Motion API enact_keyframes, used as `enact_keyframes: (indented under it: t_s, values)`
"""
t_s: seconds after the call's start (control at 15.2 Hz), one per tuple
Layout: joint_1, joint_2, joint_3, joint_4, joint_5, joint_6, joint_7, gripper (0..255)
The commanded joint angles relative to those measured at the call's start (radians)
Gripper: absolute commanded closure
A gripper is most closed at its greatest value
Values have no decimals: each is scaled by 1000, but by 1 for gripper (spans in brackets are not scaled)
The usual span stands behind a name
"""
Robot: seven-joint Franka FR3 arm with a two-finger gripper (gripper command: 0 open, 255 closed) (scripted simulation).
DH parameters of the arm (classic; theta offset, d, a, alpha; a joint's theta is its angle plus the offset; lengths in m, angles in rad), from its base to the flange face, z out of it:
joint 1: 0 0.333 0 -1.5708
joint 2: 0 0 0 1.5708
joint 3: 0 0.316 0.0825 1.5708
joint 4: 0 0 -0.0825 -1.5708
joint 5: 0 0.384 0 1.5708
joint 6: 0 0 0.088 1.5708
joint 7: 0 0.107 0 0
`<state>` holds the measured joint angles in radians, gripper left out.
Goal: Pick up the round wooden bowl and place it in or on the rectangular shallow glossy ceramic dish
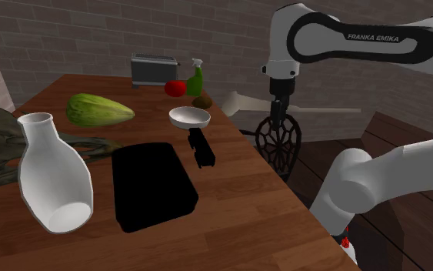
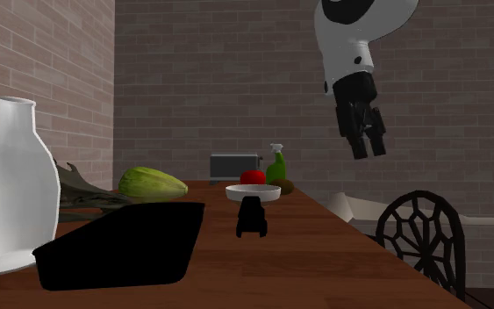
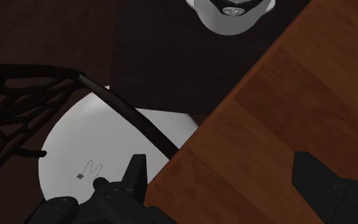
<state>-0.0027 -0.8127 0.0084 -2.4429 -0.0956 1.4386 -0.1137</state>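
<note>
Approach seems in hand: the open, empty fingers [image 2: 360, 145] hang past the counter [image 1: 245, 200] edge above a chair [image 1: 280, 146]; the white bowl [image 1: 189, 117] sits well apart, beyond the black dish [image 1: 153, 185]; next, reach over it and descend.

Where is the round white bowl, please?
In the shoulder view the bowl sits near the wooden table's right edge, between a brown fruit and a small black object.

"FRANKA EMIKA" on the white arm [image 1: 376, 36]

Brown table [image 1: 245, 208] carries white bowl [image 1: 189, 117], black dish [image 1: 153, 185], white vase [image 1: 51, 173].
</note>
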Motion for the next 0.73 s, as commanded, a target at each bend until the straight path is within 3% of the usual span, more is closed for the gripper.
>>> enact_keyframes:
  t_s: [0.0, 0.66]
  values:
    - [0, 0, 0, 0, 0, 0, 0, 0]
    - [23, 342, 44, 144, -7, 262, 29, 0]
